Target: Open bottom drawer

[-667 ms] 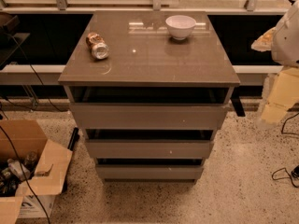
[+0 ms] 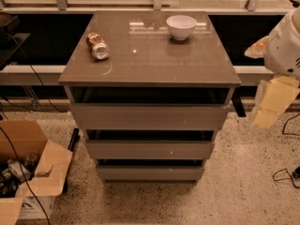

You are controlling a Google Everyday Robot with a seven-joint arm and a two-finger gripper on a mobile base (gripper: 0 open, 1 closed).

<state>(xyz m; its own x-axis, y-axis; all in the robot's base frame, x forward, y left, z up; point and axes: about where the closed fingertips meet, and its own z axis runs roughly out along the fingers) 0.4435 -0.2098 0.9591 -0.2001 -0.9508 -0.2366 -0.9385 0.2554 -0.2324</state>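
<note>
The grey-brown cabinet (image 2: pixel 150 55) has three handle-less drawer fronts. The bottom drawer (image 2: pixel 150 173) is the lowest and narrowest front, just above the floor. It sits back in line under the middle front (image 2: pixel 150 150), with a dark gap above it. My arm (image 2: pixel 286 46) comes in at the right edge, white and rounded. The gripper (image 2: pixel 273 103) hangs below it as pale yellow parts. It is to the right of the cabinet at about the height of the top drawer (image 2: pixel 150 117), apart from all the fronts and well above the bottom drawer.
A white bowl (image 2: pixel 181 26) and a tipped can (image 2: pixel 98 47) rest on the cabinet top. An open cardboard box (image 2: pixel 28 172) with clutter stands on the floor at the left. Cables (image 2: pixel 286 175) lie on the floor at the right. A dark low shelf runs behind the cabinet.
The gripper at the right has shifted slightly down and left. The drawers, bowl and can look the same.
</note>
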